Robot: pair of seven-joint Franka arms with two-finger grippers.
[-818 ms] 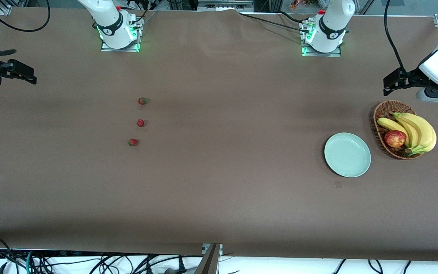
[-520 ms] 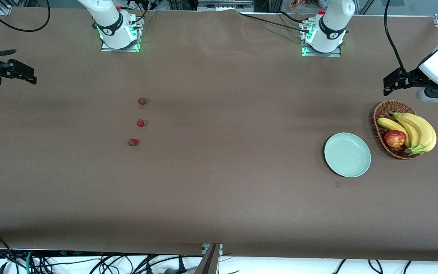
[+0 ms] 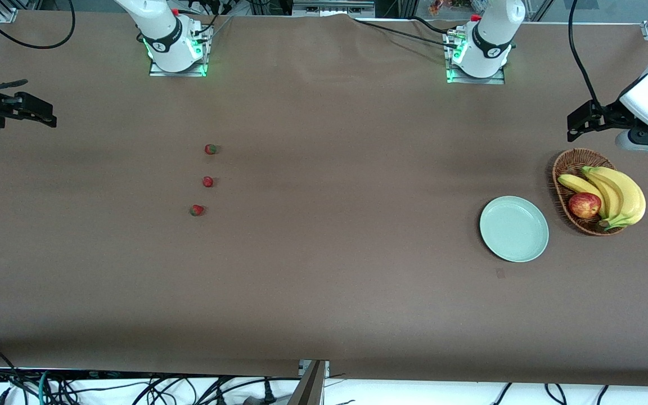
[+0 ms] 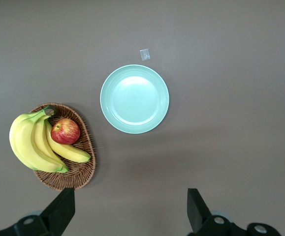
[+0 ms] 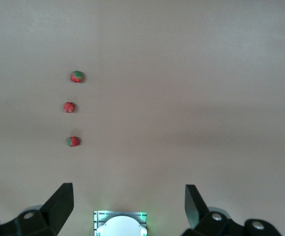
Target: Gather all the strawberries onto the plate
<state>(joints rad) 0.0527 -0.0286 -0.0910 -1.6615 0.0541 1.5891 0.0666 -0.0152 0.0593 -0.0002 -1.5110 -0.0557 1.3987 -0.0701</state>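
Two arms hang over a brown worktop [image 3: 324, 270], the left pincer [image 4: 130, 214] spread wide and empty above the left arm's end, near the wicker basket [image 3: 561, 169] of bananas [image 3: 619, 194] and an apple [image 3: 584, 205], the right pincer [image 5: 127, 209] equally spread and empty over the right arm's end. The mint-green plate [image 3: 514, 229] sits bare just beside the basket, slightly nearer the front camera. Well apart from it, toward the right arm's end, three strawberries [image 3: 207, 181] lie in a loose row on the worktop, each separate from the next.
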